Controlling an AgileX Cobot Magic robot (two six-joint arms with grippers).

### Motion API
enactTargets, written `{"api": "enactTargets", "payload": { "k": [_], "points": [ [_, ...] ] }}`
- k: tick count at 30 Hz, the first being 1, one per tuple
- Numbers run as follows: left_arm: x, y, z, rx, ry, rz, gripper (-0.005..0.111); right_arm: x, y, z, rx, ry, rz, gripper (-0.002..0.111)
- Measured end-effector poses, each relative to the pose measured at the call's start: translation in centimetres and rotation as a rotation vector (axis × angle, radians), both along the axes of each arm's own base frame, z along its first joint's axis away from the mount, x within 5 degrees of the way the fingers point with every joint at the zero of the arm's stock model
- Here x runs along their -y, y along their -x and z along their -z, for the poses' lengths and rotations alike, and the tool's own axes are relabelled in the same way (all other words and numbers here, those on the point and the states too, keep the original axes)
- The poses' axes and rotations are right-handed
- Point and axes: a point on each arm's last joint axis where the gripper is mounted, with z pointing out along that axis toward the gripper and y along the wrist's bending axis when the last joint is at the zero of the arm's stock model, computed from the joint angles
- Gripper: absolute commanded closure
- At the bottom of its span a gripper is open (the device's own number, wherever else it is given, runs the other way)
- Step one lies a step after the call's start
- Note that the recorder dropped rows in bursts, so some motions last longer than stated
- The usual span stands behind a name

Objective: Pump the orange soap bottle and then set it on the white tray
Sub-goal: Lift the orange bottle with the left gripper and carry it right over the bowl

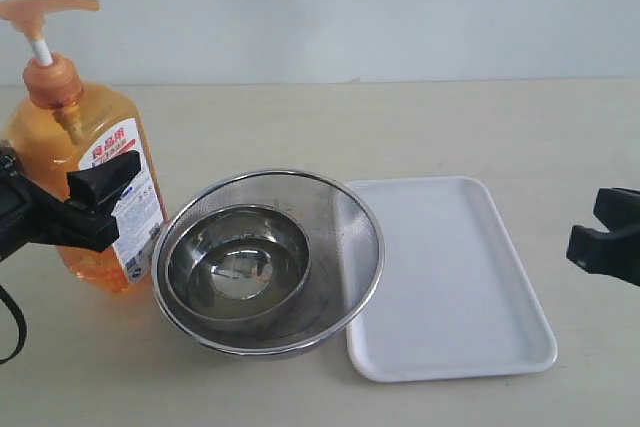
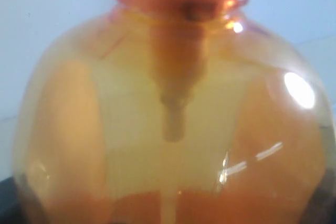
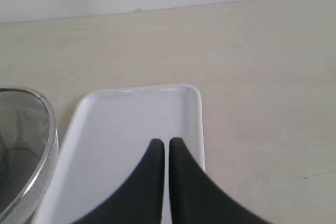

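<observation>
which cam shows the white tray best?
Exterior view: the flat white plastic tray shows nearly whole, only its left edge hidden by the steel mesh bowl. Right wrist view shows just one end, partly behind the right gripper, jaws together. Left wrist view shows none of it, only the translucent orange soap bottle.

- A pale beige table [image 1: 430,122] with a matt, faintly speckled top spreads ahead of the jaws of the right gripper [image 3: 167,148] and out to both sides of them.
- A plain off-white wall [image 1: 350,7] rises well beyond the jaws, bare and flat.
- Table and wall meet in one straight line far ahead of the jaws.
- A small dark mark [image 3: 138,10] sits on that line.
- The light is soft and even, and shadows on the table are faint and short.
</observation>
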Motion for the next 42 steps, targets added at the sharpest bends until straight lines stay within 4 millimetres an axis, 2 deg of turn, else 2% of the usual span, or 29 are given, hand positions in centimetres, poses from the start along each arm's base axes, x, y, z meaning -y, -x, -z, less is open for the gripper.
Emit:
{"api": "enactTargets", "payload": {
  "k": [7,12,17,21,29,36,38,39,42],
  "points": [
    [0.0,0.1,-0.1,0.002,0.009,-0.004,0.102,0.3,0.2,-0.1,0.014,-0.005,0.008,0.108],
    [-0.1,0.4,-1.5,0.049,0.053,-0.008,0.102,0.3,0.2,0.0,0.013,-0.007,0.008,0.108],
    [-0.2,0.9,-4.1,0.141,0.097,-0.006,0.102,0.3,0.2,0.0,0.013,-0.007,0.008,0.108],
    [0.2,1.0,-7.0,0.205,0.120,0.042,0.102,0.3,0.2,0.0,0.013,-0.007,0.008,0.108],
    [1.4,0.2,-11.8,0.245,0.223,0.166,0.102,0.2,0.2,0.0,0.012,-0.007,0.006,0.108],
    [4.8,-0.4,-15.0,0.238,0.201,0.375,0.102,0.2,0.2,0.0,0.011,-0.008,0.005,0.108],
    [6.5,-0.8,-15.9,0.247,0.209,0.439,0.102,0.2,0.3,0.0,0.011,-0.008,0.004,0.108],
    [8.0,-1.2,-16.2,0.243,0.212,0.483,0.102,0.3,0.3,0.0,0.000,-0.023,0.016,0.108],
    [11.3,-2.0,-15.6,0.196,0.225,0.563,0.102,0.8,0.2,0.1,-0.017,-0.056,0.088,0.108]
  ]
}}
